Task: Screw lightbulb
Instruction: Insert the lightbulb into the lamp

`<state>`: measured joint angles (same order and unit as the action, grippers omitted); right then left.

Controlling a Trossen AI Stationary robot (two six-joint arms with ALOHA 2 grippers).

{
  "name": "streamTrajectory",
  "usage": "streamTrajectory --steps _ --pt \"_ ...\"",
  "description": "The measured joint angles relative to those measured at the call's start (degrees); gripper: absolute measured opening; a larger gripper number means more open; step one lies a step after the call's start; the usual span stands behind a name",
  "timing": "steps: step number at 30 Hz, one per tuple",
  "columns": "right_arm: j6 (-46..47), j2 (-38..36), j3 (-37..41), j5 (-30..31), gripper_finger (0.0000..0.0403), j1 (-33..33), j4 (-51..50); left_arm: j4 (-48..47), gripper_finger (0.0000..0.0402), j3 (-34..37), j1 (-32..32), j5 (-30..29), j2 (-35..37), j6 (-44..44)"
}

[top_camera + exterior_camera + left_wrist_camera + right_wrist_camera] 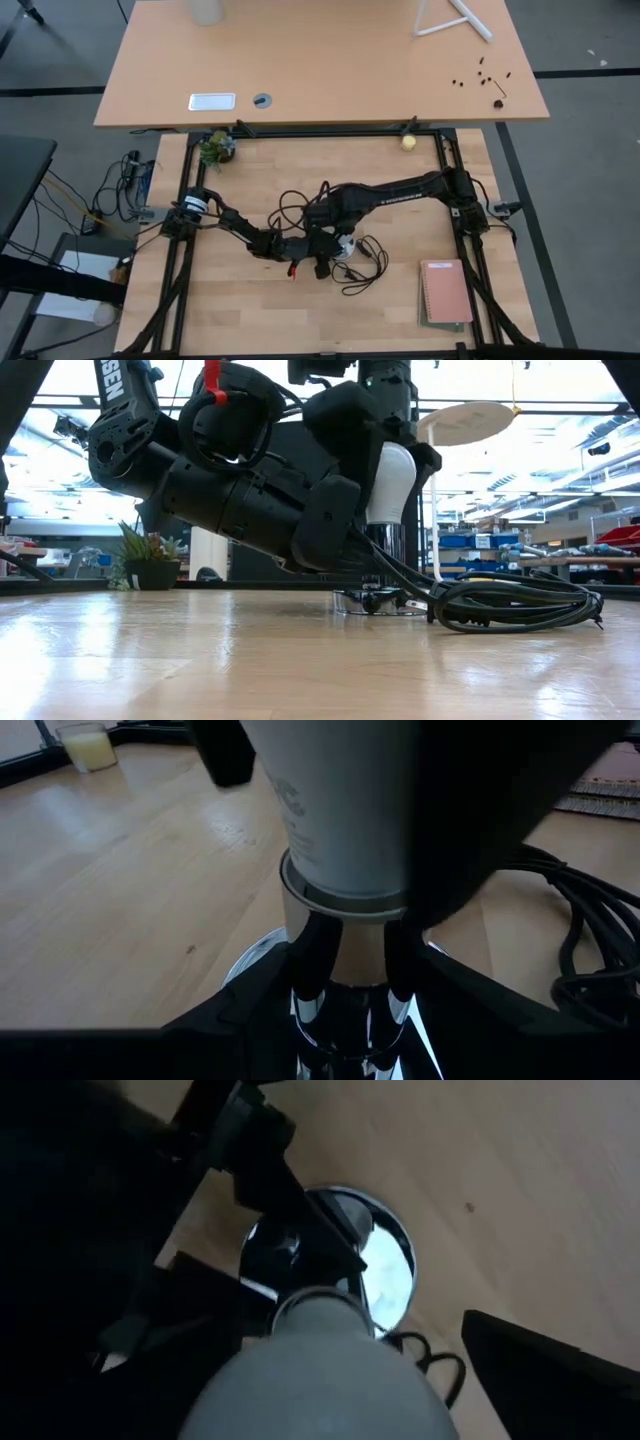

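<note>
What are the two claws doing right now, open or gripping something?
Left gripper: closed around the socket stem below the lightbulb.
Right gripper: open around the lightbulb.

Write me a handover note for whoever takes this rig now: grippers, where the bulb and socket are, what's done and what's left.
Left gripper: low at the table, fingers clamped around the chrome socket stem, steadying it.
Right gripper: above the lightbulb, fingers spread and apparently off the glass.
Lightbulb: upright, base sitting in the socket at mid-table; black cord coiled beside it.
Done: bulb placed in the socket, apparently partly threaded.
Left: can't tell if it is fully seated; probably regrip and turn again, then release both arms.
</note>
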<state>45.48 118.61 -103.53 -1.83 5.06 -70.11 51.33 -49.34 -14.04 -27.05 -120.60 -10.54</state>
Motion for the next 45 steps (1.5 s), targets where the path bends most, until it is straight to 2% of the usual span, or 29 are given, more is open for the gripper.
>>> streamTrajectory --steps 2,5,12,15,18,22,26,30,36,40,45 --pt "-0.2 0.0 -1.6 -0.3 0.0395 -0.1 -1.0 0.0 0.0202 0.0 0.0 0.0 0.0 0.0" --pt "-0.6 0.0 -4.3 -0.1 0.0386 -0.2 -2.8 -0.1 0.0202 0.0 0.1 0.3 0.0 -0.2" --pt "-6.4 -0.1 -13.5 4.7 0.0374 -0.1 -6.8 -0.6 0.0202 -0.1 0.1 0.3 0.1 -0.2" --pt "-14.2 -0.2 -16.9 8.6 0.0374 0.9 -11.8 -0.6 0.0202 -0.1 0.1 0.3 0.1 -0.2" --pt "-26.8 -0.2 -18.4 11.4 0.0374 2.2 -11.1 -0.6 0.0202 -0.1 0.1 0.3 0.1 -0.2" --pt "-41.8 -0.2 -18.4 11.5 0.0374 3.3 -11.7 -0.7 0.0202 -0.1 0.1 0.3 0.1 -0.2" --pt "-46.1 -0.2 -18.4 6.6 0.0374 3.4 -12.5 -0.7 0.0202 -0.1 0.1 0.3 0.1 0.1" --pt "-52.3 -0.2 -18.4 3.6 0.0374 3.7 -18.7 -0.9 0.0202 -0.1 0.1 0.3 0.1 1.1" --pt "-64.5 -0.1 -16.2 7.8 0.0374 3.9 -19.6 -0.6 0.0202 -0.1 0.1 0.3 0.1 1.1" --pt "-71.2 -0.1 -11.6 8.3 0.0374 3.5 -19.8 -0.5 0.0202 0.0 0.1 0.3 0.1 1.1" --pt "-75.0 -0.2 -8.1 9.3 0.0374 3.4 -16.6 -0.5 0.0202 0.0 0.1 0.3 0.1 1.0"
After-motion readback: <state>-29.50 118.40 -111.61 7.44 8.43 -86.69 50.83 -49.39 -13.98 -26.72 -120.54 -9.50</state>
